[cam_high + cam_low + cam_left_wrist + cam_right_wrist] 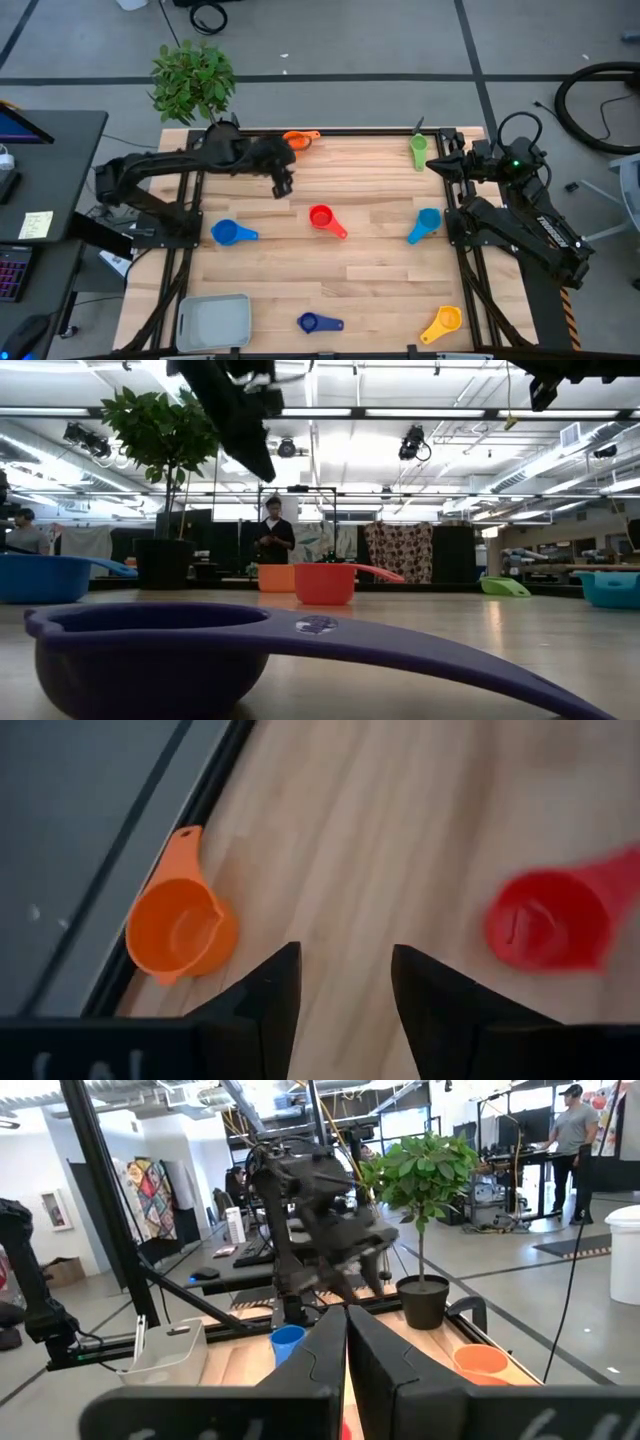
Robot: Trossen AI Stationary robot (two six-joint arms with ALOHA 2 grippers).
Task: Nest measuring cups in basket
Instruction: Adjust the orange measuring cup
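- A wooden table [380,250] seen from above, with two dark robot arms, one at each side; directions below are clock positions on that overhead view, twelve o'clock being the far edge.
- The left gripper [283,187] hovers over the boards toward eleven o'clock; its fingers [268,995] stand apart with bare wood between them, and they hold nothing.
- The orange cup [297,139] lies at the far edge near twelve o'clock, just beyond that gripper; the red cup [322,218] sits near the centre.
- The right gripper [347,1342] waits at two o'clock by the table's right rim; its fingers are pressed together, with nothing between them.
- The green cup [418,150] rests at one o'clock; the light blue cup [425,222] at three; the yellow cup [442,322] at five; the dark blue cup [314,323] at six; another blue cup [228,233] at nine.
- The grey basket [213,321] sits at seven o'clock; no cup lies in it.
- A potted plant [193,82] stands beyond the far left corner; a person [272,538] stands in the room behind.
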